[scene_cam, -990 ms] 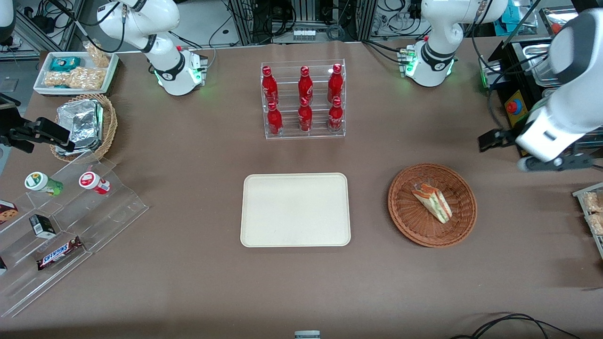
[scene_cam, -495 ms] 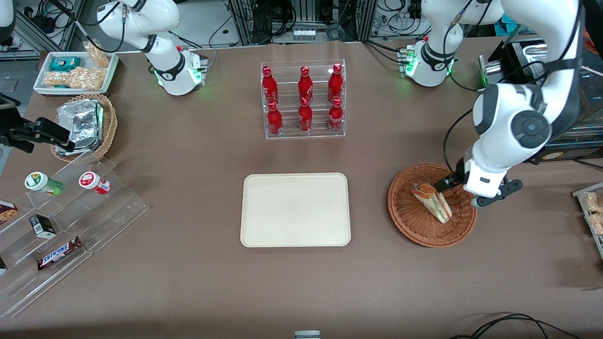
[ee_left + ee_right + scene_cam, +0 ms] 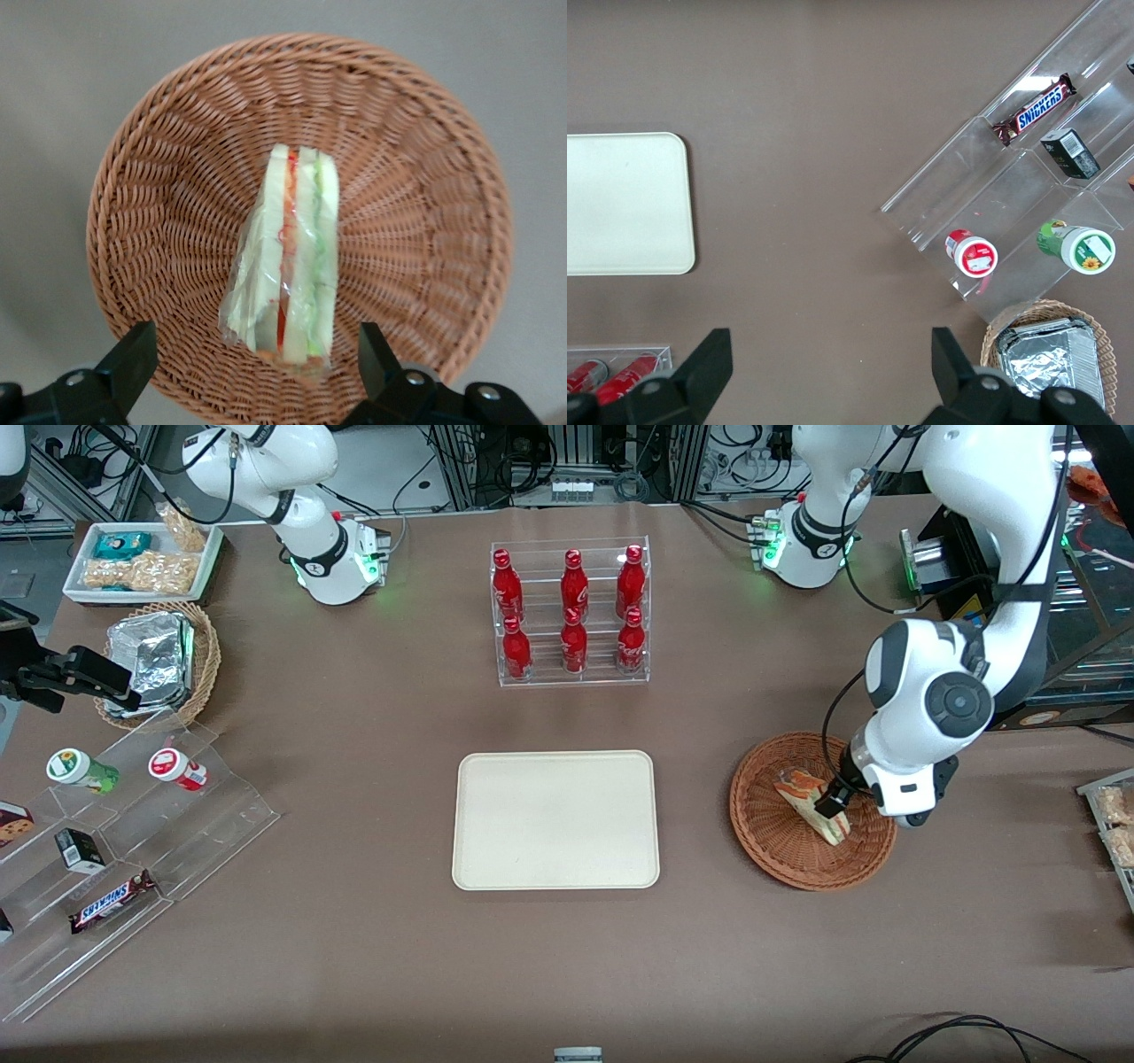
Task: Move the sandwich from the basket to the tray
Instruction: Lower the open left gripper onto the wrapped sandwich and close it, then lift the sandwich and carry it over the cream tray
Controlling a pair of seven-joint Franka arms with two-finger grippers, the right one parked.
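Observation:
The sandwich (image 3: 804, 792), a wrapped wedge with pale bread and green and orange-red filling, lies in the reddish-brown wicker basket (image 3: 778, 843). My left gripper (image 3: 839, 801) is well above the basket, right above the sandwich's wide end. In the left wrist view the gripper (image 3: 254, 359) is open, its two black fingers (image 3: 133, 354) standing wide apart above the sandwich (image 3: 288, 266) and the basket (image 3: 416, 221). The cream-beige tray (image 3: 555, 819) lies bare beside the basket, toward the parked arm's end; it also shows in the right wrist view (image 3: 620, 204).
A clear rack of red bottles (image 3: 571, 615) stands farther from the front camera than the tray. A clear stepped stand with snacks (image 3: 133, 824), a tan basket of foil containers (image 3: 164, 660) and a white snack tray (image 3: 142, 562) lie toward the parked arm's end.
My left arm has swung in from the working arm's end of the table and come down over the basket; the gripper now stands over the sandwich. The sandwich has not moved.

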